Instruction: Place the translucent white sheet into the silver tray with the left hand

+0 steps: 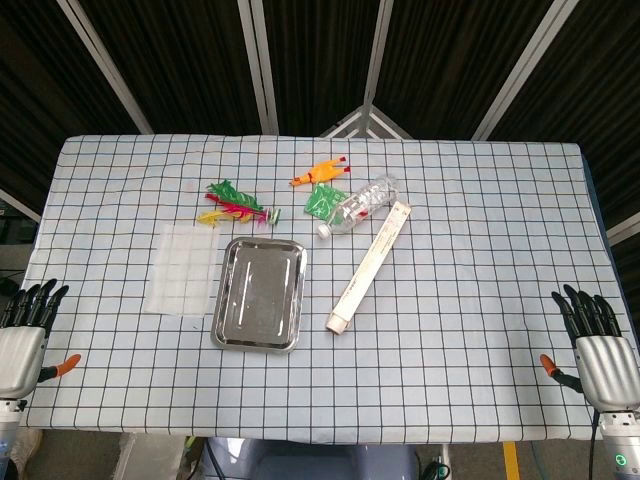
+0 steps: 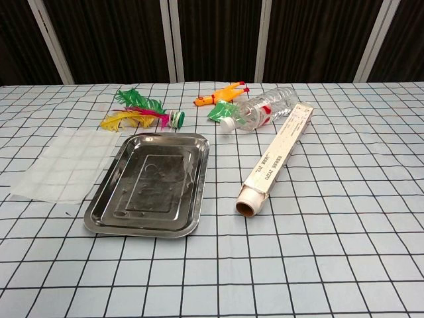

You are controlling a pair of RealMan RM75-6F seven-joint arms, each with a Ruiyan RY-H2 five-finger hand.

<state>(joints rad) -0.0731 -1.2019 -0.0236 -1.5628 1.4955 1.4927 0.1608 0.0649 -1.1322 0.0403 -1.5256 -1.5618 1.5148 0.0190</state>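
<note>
The translucent white sheet [image 1: 182, 269] [image 2: 64, 164] lies flat on the checkered tablecloth, just left of the silver tray [image 1: 232, 330] [image 2: 103, 219]. The tray holds nothing. My left hand [image 1: 24, 335] hovers at the table's near left corner, fingers apart and holding nothing, well away from the sheet. At the near right edge hovers my right hand [image 1: 598, 345], also with fingers spread and nothing in it. Neither hand shows in the chest view.
A long foil-wrap box [image 1: 369, 267] [image 2: 276, 161] lies diagonally right of the tray. Behind it lie a clear plastic bottle [image 1: 358, 205] [image 2: 260, 110], a rubber chicken toy [image 1: 321, 172] [image 2: 220, 93] and a feathered shuttlecock [image 1: 236, 203] [image 2: 139, 111].
</note>
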